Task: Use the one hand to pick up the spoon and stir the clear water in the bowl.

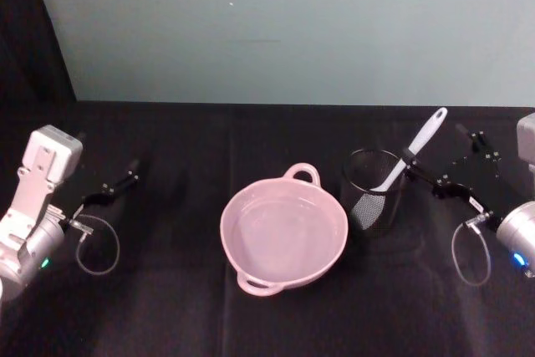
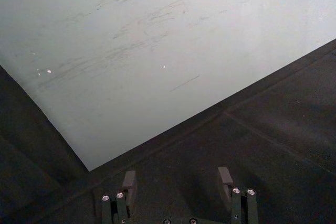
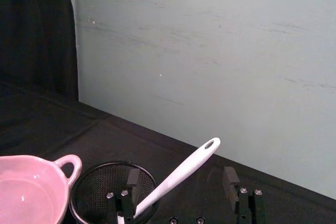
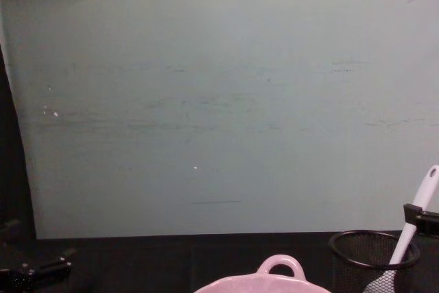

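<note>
The pale pink bowl [image 1: 238, 244] holding clear water sits mid-table, and its rim also shows in the chest view [image 4: 278, 267] and the right wrist view [image 3: 65, 163]. The white spoon [image 1: 425, 135] leans in a black mesh cup [image 1: 374, 198], handle slanting up and away. My right gripper [image 1: 432, 142] is open around that handle, and the spoon [image 3: 181, 172] passes close to one finger [image 3: 131, 180] without being clamped. The left gripper [image 1: 117, 186] hangs open over bare cloth at the far left, its fingers [image 2: 224, 176] wide apart.
The mesh cup [image 4: 374, 248] stands just right of the bowl, nearly touching it. A black cloth [image 1: 167, 307] covers the table, and a pale green wall [image 1: 276, 22] closes off the back. Cable loops hang by both wrists.
</note>
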Controlling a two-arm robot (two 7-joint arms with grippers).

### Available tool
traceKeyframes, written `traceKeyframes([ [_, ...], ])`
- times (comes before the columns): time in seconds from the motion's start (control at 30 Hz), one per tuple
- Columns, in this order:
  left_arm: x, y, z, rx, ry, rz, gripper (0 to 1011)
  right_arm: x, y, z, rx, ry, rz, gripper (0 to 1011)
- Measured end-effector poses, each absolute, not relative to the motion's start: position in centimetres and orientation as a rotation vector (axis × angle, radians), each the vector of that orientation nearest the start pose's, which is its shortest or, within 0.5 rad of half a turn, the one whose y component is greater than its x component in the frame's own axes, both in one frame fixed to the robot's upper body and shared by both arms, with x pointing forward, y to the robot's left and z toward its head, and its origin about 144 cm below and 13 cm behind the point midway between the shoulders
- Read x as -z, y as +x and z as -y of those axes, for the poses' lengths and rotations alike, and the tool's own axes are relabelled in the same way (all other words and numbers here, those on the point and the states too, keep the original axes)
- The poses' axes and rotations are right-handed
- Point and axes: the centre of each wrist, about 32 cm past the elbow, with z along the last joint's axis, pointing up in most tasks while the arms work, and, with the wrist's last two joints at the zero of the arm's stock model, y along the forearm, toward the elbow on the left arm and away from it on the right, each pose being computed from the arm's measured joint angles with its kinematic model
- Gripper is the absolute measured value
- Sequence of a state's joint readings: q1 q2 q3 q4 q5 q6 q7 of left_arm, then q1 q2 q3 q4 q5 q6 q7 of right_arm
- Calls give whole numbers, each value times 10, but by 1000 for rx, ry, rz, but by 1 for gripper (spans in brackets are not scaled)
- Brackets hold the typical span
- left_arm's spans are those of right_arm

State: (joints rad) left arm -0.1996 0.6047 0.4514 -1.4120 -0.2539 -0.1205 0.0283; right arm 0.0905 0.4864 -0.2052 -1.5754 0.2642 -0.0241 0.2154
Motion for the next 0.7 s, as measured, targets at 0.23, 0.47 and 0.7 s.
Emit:
traceKeyframes([
  [0.23, -1140, 489, -310, -1248, 304, 285, 1005, -1177, 472, 308, 1160, -152, 187, 1002],
  [0.47, -1140, 489, -310, -1248, 304, 285, 1005, -1179, 456, 310, 1159, -124, 189, 1002],
  [0.7, -1140, 489, -310, -1248, 305, 285, 1005, -1189, 426, 318, 1205, -80, 230, 1002],
])
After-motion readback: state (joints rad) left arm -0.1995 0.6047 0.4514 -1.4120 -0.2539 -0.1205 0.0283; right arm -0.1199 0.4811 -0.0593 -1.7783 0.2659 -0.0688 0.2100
